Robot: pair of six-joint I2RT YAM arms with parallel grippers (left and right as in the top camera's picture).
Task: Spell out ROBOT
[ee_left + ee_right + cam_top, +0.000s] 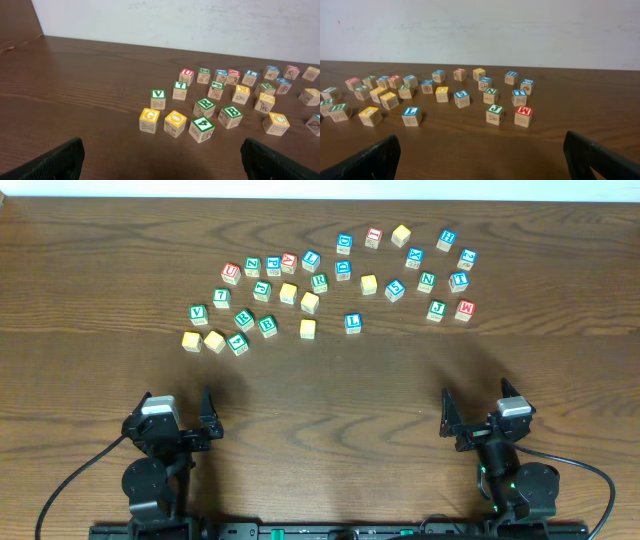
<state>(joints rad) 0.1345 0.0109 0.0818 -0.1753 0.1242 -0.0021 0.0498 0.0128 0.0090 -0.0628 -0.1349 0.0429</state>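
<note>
Small wooden letter cubes lie scattered across the far half of the table. A green-framed R [244, 319] [205, 105] sits beside a green-framed B [267, 325] [232, 112]. A yellow O [214, 341] [175, 119] stands at the front left of the cluster, next to a yellow G [149, 116]. A lone blue-framed cube [351, 322] [411, 111] stands in front of the middle; its letter is L. My left gripper [178, 402] [162, 160] and right gripper [475, 398] [482, 157] are both open, empty, and well short of the cubes.
A second green R [319, 281] sits mid-cluster. Red-framed cubes include a U [231, 273] and an M [464, 309] [523, 112]. More yellow cubes [288, 293] and blue-framed cubes [447, 239] spread toward the back right. Bare wood lies between grippers and cubes.
</note>
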